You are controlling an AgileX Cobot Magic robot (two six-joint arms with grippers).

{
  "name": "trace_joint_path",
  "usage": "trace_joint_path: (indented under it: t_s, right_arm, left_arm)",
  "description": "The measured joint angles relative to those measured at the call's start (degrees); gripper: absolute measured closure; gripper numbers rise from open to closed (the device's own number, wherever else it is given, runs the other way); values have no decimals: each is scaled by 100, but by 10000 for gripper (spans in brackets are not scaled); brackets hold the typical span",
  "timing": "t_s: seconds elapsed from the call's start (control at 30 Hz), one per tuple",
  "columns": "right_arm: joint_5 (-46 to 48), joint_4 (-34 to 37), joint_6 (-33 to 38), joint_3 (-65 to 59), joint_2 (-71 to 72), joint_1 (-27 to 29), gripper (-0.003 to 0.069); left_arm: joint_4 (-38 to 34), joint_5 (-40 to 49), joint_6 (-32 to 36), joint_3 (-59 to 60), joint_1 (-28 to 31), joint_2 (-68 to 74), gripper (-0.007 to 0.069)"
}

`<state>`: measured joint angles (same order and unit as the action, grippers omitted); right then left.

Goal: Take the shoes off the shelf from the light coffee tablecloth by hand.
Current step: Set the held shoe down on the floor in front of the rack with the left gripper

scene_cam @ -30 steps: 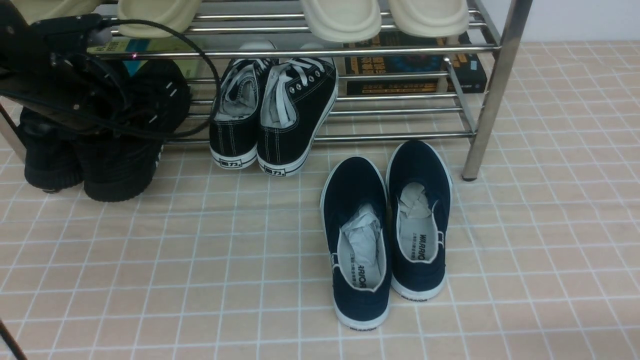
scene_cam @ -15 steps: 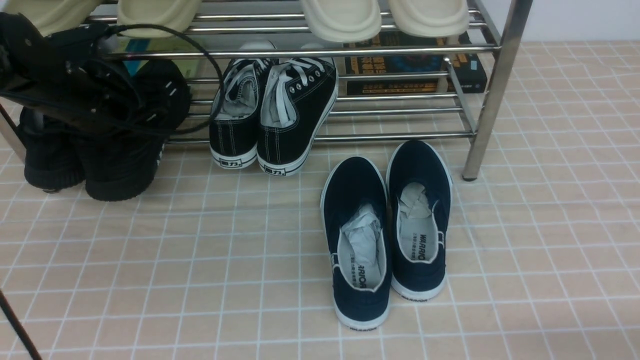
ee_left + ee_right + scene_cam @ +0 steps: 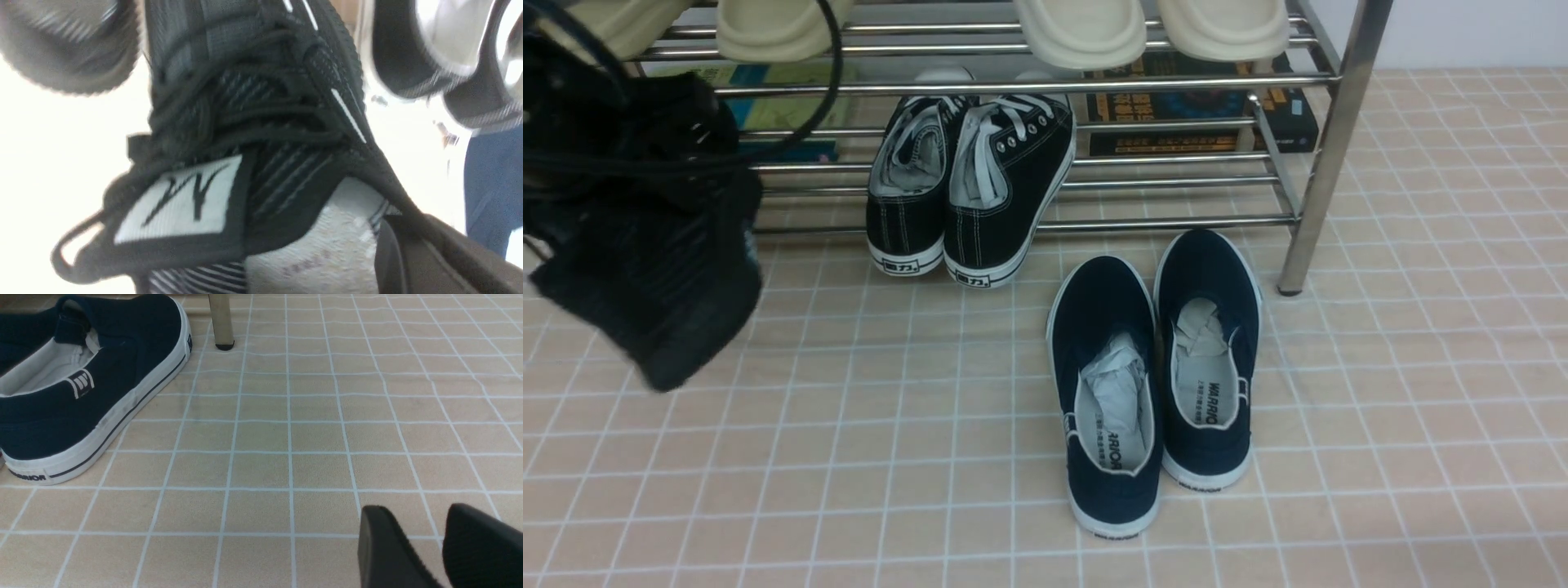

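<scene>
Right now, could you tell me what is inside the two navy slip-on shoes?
Each navy slip-on holds crumpled white paper stuffing. Printed insoles show at the heels; the toe ends are covered.

- Front view looks forward and down over the tablecloth (image 3: 931, 425) toward the shelf (image 3: 1331, 139).
- Right wrist view, low, shares the navy slip-ons (image 3: 81, 396).
- Left wrist view: close on the shoes (image 3: 253, 122).

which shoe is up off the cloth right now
One all-black knit sneaker, hanging from the left gripper; black canvas lace-ups and navy slip-ons rest below.
</scene>
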<state>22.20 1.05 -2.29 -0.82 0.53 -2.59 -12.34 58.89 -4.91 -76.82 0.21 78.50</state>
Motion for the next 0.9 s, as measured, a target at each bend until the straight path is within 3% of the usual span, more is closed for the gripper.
trace_joint_path:
  t_s: [0.23,0.47,0.67,0.8,0.9]
  right_arm:
    - [0,0,0,0,0,0,420]
    - [0,0,0,0,0,0,420]
    - [0,0,0,0,0,0,420]
    - [0,0,0,0,0,0,420]
    - [0,0,0,0,0,0,420]
  left_arm:
    - [-14,367,140,930,0,-709,614]
    - [-4,282,1043,1678,0,-809,614]
    - [-11,56,1203,1764,-34,-809,614]
    - [148,-128,1243,1764,-372,-761,614]
    - [745,-470,704,1764,-1094,-632,614]
